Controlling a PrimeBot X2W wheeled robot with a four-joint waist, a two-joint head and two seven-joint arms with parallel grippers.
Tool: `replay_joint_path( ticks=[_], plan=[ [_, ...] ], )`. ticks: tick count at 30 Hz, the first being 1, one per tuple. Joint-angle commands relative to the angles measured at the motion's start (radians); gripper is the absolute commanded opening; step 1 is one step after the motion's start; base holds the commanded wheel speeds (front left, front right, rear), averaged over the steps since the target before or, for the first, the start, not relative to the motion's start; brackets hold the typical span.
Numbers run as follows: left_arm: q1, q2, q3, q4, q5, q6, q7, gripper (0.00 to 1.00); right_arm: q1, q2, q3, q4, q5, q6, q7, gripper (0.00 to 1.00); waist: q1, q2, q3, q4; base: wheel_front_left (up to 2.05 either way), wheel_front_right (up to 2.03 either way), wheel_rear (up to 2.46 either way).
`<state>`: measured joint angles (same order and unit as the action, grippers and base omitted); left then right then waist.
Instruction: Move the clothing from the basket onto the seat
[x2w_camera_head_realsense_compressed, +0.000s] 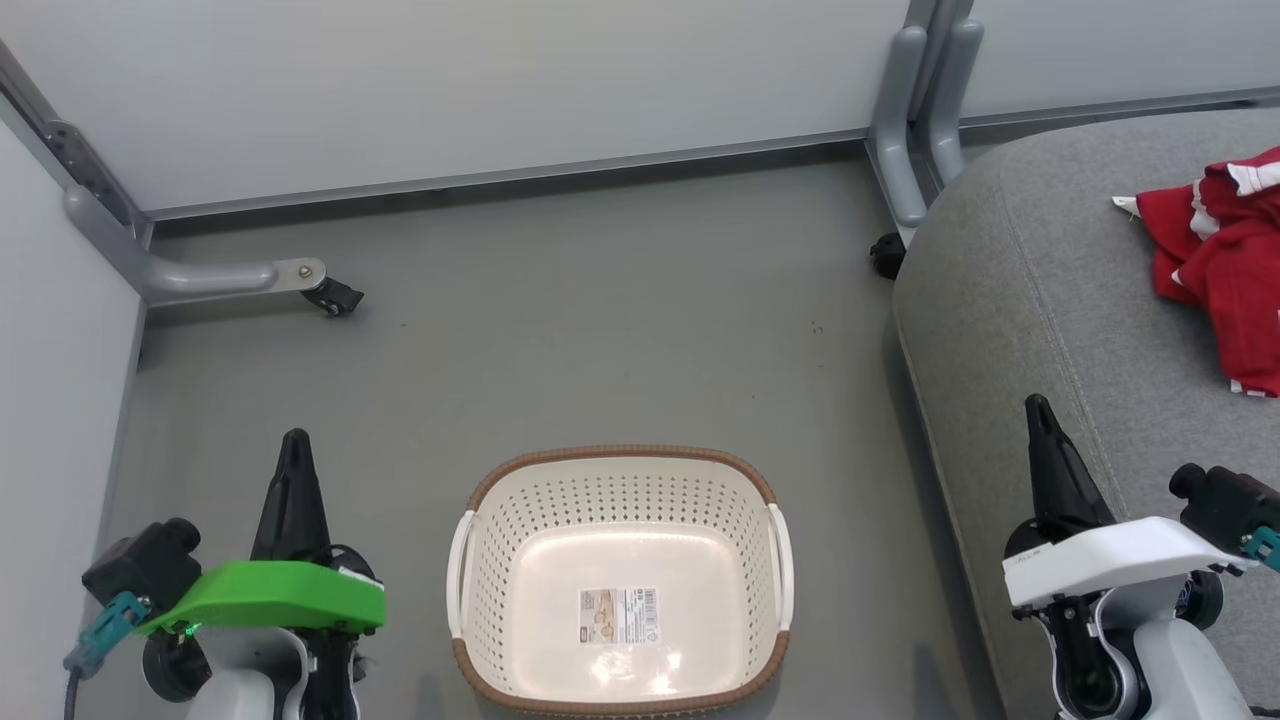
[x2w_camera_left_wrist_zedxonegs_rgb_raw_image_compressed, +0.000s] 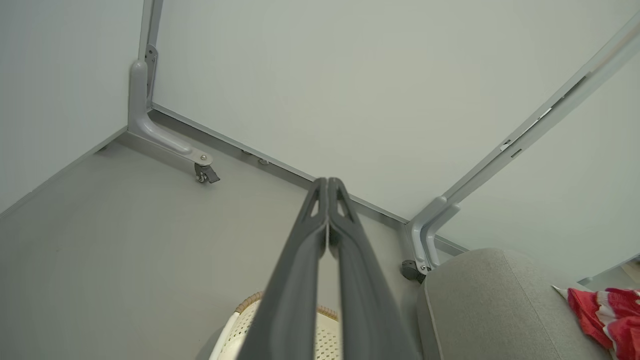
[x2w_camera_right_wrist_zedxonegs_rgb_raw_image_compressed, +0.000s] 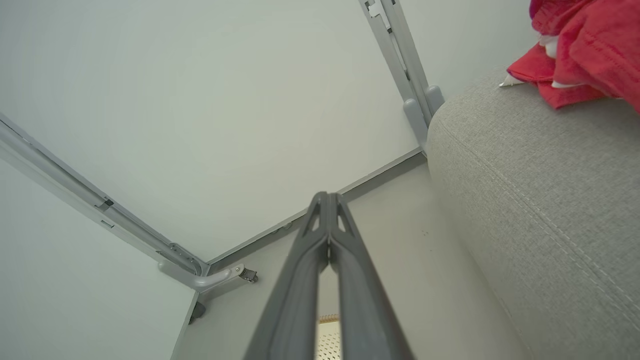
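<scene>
Lying in a crumpled heap on the seat (x2w_camera_head_realsense_compressed: 1050, 300), the clothing (x2w_camera_head_realsense_compressed: 1225, 265) sits to the right of the basket (x2w_camera_head_realsense_compressed: 620, 458) and farther out from the robot, well apart from it and partly cut off by the head view's edge. I can make out one red mass with white trim; whether it is one garment or two I cannot tell. Its visible length runs roughly away from the robot along the cushion.

The basket, on the floor (x2w_camera_head_realsense_compressed: 600, 320), holds nothing but a paper label (x2w_camera_head_realsense_compressed: 618, 615) on its bottom, so the clothing has yet to be transferred.

The right gripper (x2w_camera_head_realsense_compressed: 1038, 410), to the basket's right over the seat's near edge, has its fingers pressed together on nothing. The heap lies ahead of it and to its right. The left gripper (x2w_camera_head_realsense_compressed: 295, 440), to the basket's left, is likewise closed and empty. The right arm is clearly nearer for handling the heap.
</scene>
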<state>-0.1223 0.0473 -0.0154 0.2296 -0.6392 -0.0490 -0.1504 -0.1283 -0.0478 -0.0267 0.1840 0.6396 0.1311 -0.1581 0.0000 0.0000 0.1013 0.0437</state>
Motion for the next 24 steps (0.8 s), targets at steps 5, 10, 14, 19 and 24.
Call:
replay_joint_path(
  ticks=[5,10,14,19,24],
  plan=[
    [0.001,0.007,0.016,-0.010,-0.100,-0.013,0.025,0.00,0.001,-0.011,-0.008,-0.005,0.099,0.000,0.022,0.00,0.0000,0.0000,-0.006,-0.003,0.00,0.00,0.00],
    [0.002,0.007,0.024,-0.009,-0.166,-0.018,0.042,0.00,0.003,-0.012,-0.012,0.000,0.168,0.000,0.039,0.00,0.0000,0.0000,-0.010,-0.005,0.00,0.00,0.00],
    [0.003,0.008,0.031,-0.007,-0.218,-0.023,0.056,0.00,0.004,-0.013,-0.015,0.003,0.221,0.000,0.053,0.00,0.0000,0.0000,-0.014,-0.006,0.00,0.00,0.00],
    [0.004,0.008,0.038,-0.006,-0.282,-0.027,0.073,0.00,0.006,-0.014,-0.019,0.008,0.285,0.000,0.070,0.00,0.0000,0.0000,-0.019,-0.009,0.00,0.00,0.00],
    [0.005,0.008,0.046,-0.004,-0.340,-0.032,0.089,0.00,0.007,-0.015,-0.023,0.012,0.344,0.000,0.085,0.00,0.0000,0.0000,-0.024,-0.011,0.00,0.00,0.00]
  ],
)
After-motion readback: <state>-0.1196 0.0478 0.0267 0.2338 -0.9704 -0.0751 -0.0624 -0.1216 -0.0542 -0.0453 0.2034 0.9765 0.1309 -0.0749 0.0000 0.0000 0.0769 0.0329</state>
